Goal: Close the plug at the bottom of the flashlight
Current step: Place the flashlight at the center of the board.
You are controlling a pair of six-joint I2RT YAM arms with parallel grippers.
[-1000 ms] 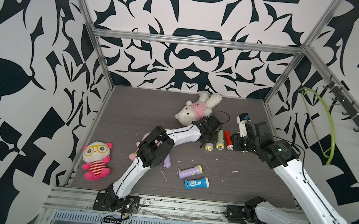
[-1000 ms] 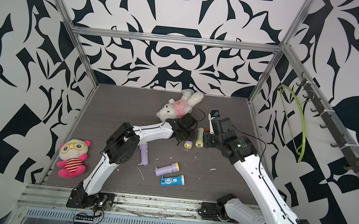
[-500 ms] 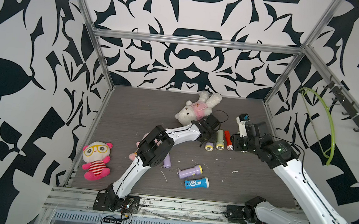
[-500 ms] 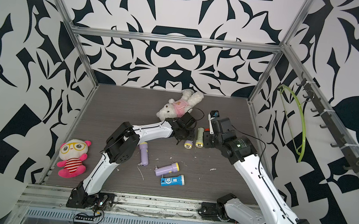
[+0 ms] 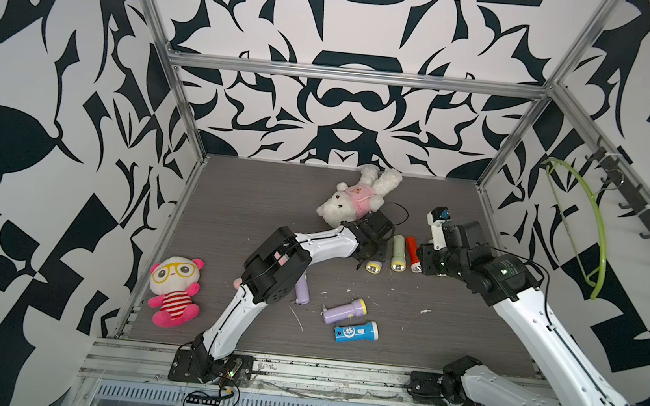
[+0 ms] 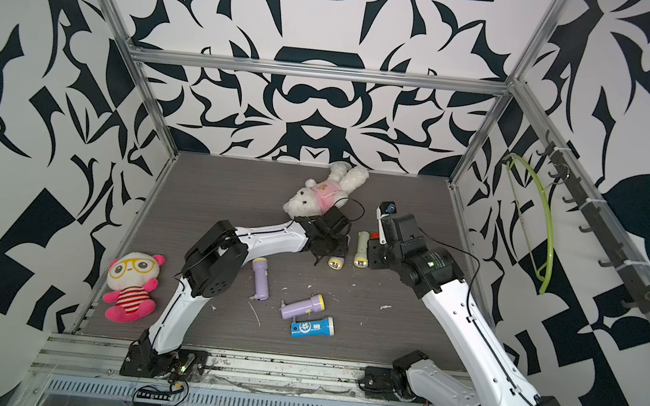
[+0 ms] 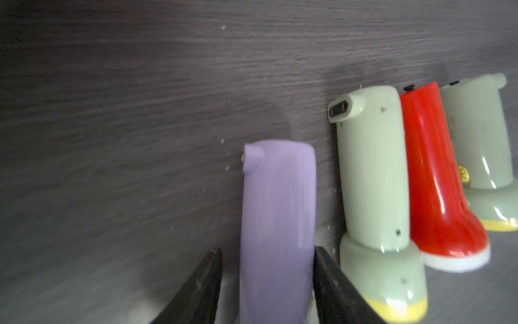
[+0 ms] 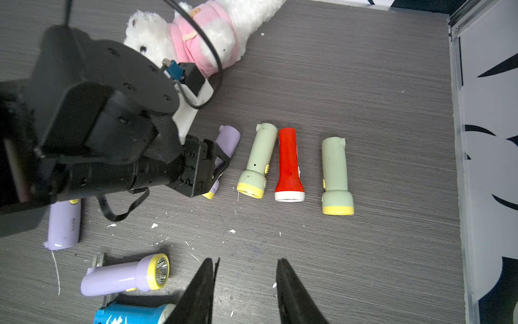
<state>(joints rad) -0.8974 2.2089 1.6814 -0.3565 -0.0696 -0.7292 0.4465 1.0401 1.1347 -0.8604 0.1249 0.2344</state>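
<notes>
The walls (image 5: 346, 103) are showing black shapes on white, the floor (image 5: 275, 190) dark grey wood grain. The red torch (image 8: 288, 165) is wearing a white rim. Just beside it, a green torch (image 8: 258, 161) is carrying a yellow rim; apart on its other side, a second green torch (image 8: 335, 174) is doing likewise. Next past the green torch, a lilac torch (image 7: 277, 224) is showing a plain body. Behind the red torch, the bunny (image 5: 356, 199) is wearing pink over white fur. Well in front, a blue torch (image 5: 357, 331) is bearing a white mark. The doll (image 5: 174, 291) is wearing yellow glasses and red-and-white stripes.
</notes>
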